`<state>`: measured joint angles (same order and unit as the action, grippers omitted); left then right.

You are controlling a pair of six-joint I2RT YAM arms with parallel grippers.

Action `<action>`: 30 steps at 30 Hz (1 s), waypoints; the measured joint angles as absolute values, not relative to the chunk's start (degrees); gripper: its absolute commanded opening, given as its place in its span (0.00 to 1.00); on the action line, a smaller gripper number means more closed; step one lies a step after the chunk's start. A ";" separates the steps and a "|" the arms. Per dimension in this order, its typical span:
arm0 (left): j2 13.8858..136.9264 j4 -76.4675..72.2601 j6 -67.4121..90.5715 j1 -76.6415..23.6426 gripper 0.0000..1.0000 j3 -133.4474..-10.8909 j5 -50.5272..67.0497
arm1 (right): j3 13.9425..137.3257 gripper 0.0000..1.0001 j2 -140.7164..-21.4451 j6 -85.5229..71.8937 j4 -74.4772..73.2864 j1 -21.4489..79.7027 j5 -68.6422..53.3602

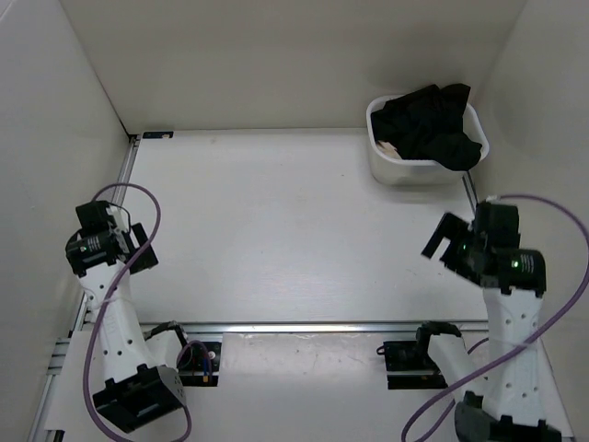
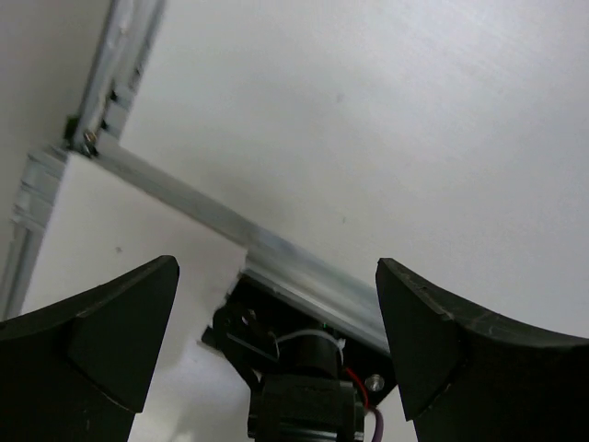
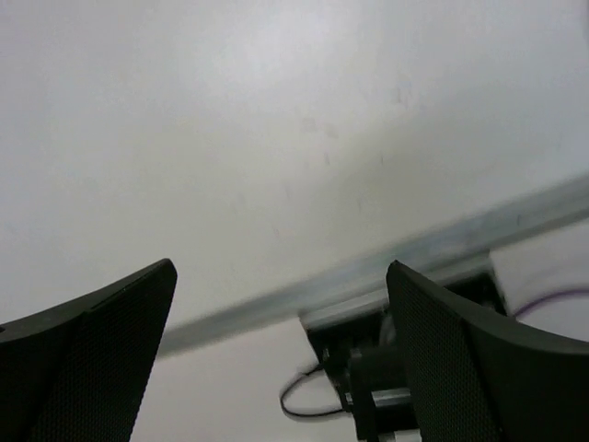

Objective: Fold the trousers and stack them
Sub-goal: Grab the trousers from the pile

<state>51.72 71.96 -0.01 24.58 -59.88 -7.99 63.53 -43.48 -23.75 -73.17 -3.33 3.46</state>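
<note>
**Trousers bunched in the basket, both grippers wide and empty**

From the overhead camera I see the trousers (image 1: 428, 124) as a crumpled black heap at about 1 o'clock on the table (image 1: 276, 221). They fill the white basket (image 1: 402, 171) and spill over its rim on the far and right sides. Nothing about them is folded; I can't make out separate legs in the bundle. A small pale patch shows inside the basket at its 9 o'clock edge, just beside the black cloth. It may be another garment, but at this size I can't tell.

My right gripper (image 1: 442, 241) hangs at roughly 3 o'clock, near the basket but apart from it, at 6 o'clock from its front wall. Its wrist camera shows the right gripper (image 3: 281, 267) with fingers (image 3: 92, 350) spread well apart, and only bare tabletop, the aluminium rail (image 3: 442, 249) and part of the black arm base between them.

My left gripper (image 1: 143, 249) sits at 9 o'clock, well apart from the trousers, close to the left wall. Its own view gives the same picture: the left gripper (image 2: 276, 267) has its fingers (image 2: 469, 354) standing apart with nothing in them, above the rail (image 2: 184, 207) and the arm base. A purple cable (image 1: 155, 216) loops beside that wrist.
</note>
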 measured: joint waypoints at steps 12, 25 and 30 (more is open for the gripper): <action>68.29 65.01 -0.01 24.58 1.00 -85.08 -6.66 | 124.14 0.99 -105.84 -19.03 -46.65 -2.61 17.98; 79.31 65.69 -0.01 24.16 1.00 -85.01 -3.79 | 134.69 0.43 -140.18 -14.11 -38.04 -3.64 16.95; 79.50 65.91 -0.01 24.16 0.97 -84.71 -3.88 | 130.47 0.00 -134.52 -14.15 -34.61 -3.62 16.56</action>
<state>79.50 65.91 -0.01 24.16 -84.71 -3.88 130.47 -134.52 -14.15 -34.61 -3.62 16.56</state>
